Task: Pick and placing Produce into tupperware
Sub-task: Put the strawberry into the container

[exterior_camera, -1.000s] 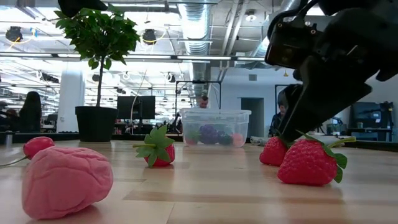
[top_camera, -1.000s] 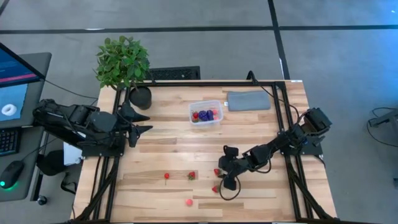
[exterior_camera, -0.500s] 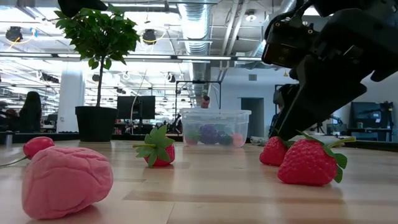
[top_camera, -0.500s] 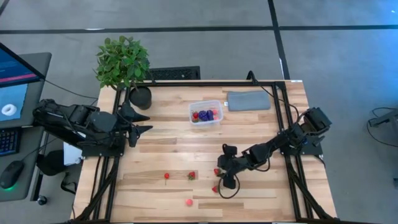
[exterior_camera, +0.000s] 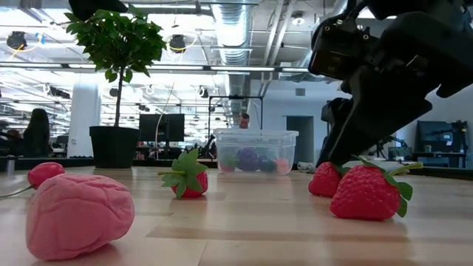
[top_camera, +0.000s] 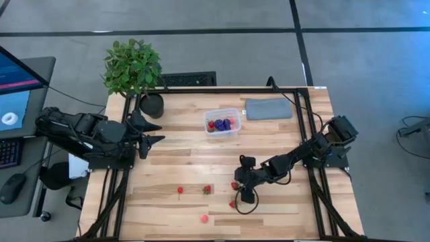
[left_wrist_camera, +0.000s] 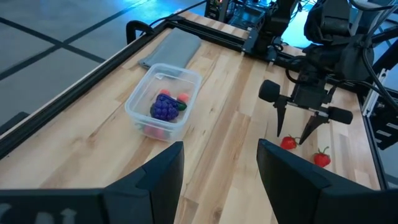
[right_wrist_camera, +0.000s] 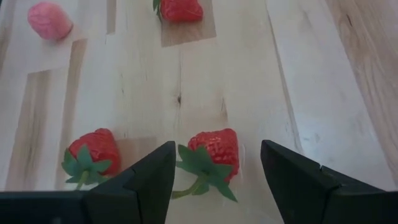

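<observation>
Strawberry [right_wrist_camera: 214, 151] lies centred between right gripper [right_wrist_camera: 214, 171] open fingers, just ahead, stem end toward the wrist; right arm nearest; left gripper [left_wrist_camera: 214, 165] parted, empty.

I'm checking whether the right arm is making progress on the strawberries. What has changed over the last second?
The right gripper, jaws open, has crept slightly toward the table's left side, so one strawberry now lies between its fingers; nothing is gripped yet. The other strawberry, the pink piece, the tupperware and the waiting left gripper have not moved.
</observation>
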